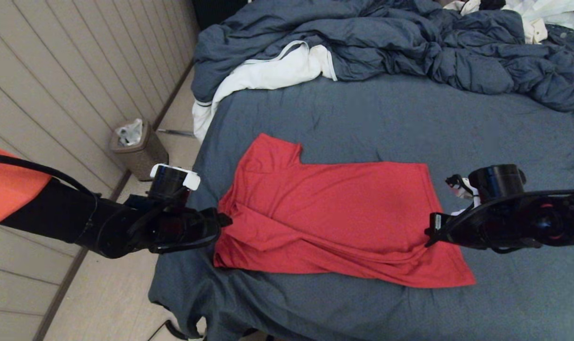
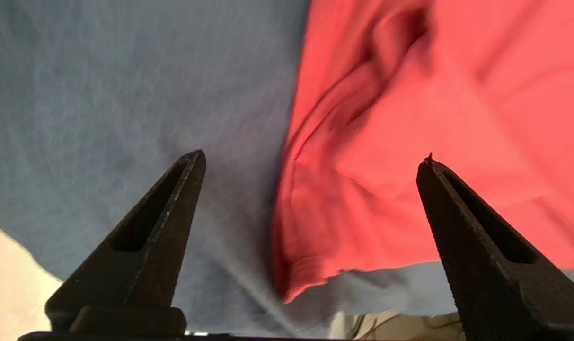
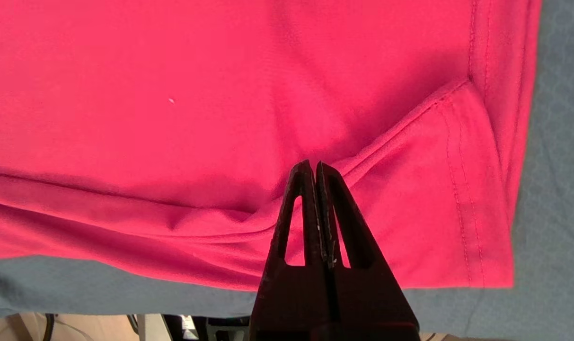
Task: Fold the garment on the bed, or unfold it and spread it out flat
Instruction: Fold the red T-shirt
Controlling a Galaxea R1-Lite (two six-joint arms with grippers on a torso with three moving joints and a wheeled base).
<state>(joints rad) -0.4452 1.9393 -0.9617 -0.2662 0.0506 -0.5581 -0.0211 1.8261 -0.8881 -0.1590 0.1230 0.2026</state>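
Note:
The red garment [image 1: 329,213] lies plain side up on the slate-blue bed [image 1: 410,118], folded along its length, with one sleeve pointing toward the duvet. No print or neck tag shows. My left gripper [image 1: 224,220] hovers at the shirt's left edge, open; in the left wrist view its fingers straddle the border of the bed sheet [image 2: 126,94] and the garment [image 2: 410,118], with the left gripper [image 2: 310,158] holding nothing. My right gripper [image 1: 429,232] is at the shirt's right edge, near the hem. In the right wrist view the right gripper [image 3: 313,164] is shut on a fold of the garment [image 3: 173,118], cloth pinched between the fingers.
A rumpled blue duvet [image 1: 410,42] is heaped across the far side of the bed, with a white cloth [image 1: 268,71] draped off its left corner. A small waste bin [image 1: 137,147] stands on the floor by the panelled wall [image 1: 69,80]. The bed's near edge [image 1: 268,322] drops off just below the shirt.

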